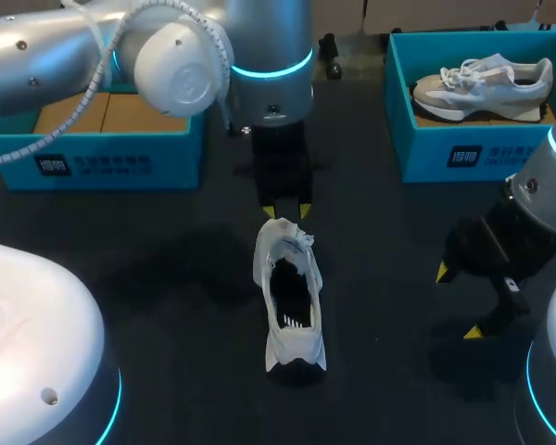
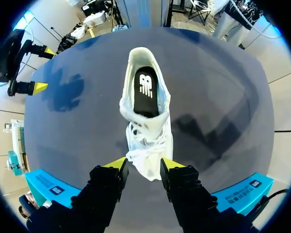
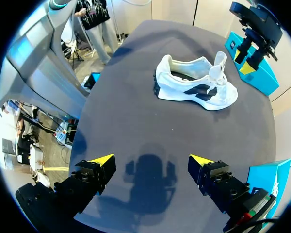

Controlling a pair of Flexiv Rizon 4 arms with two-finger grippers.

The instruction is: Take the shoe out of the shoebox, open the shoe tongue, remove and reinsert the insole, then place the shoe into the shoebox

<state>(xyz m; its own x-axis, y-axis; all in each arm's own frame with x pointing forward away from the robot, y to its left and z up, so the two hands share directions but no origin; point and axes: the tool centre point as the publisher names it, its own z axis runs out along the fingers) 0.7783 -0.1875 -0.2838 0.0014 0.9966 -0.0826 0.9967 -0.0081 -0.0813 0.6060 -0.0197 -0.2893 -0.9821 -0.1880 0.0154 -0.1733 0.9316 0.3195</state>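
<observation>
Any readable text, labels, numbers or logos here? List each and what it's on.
White print on the left teal cardboard shoebox: too blurred to read.
White print on the right teal cardboard shoebox: too blurred to read.
White mark on the black insole inside the white shoe: a logo, no legible words.

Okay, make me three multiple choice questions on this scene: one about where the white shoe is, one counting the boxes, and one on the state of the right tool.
1. Where is the white shoe?
A. inside a shoebox
B. on the table
C. lifted in the air

2. How many blue shoeboxes stand on the table?
A. one
B. two
C. three

3. The right tool is:
A. open
B. shut on the shoe
C. shut on a lace

Answers:
1 B, its sole rests on the dark top, mid-table.
2 B, one sits at each far side.
3 A, its yellow tips stand wide apart over bare table.
</observation>
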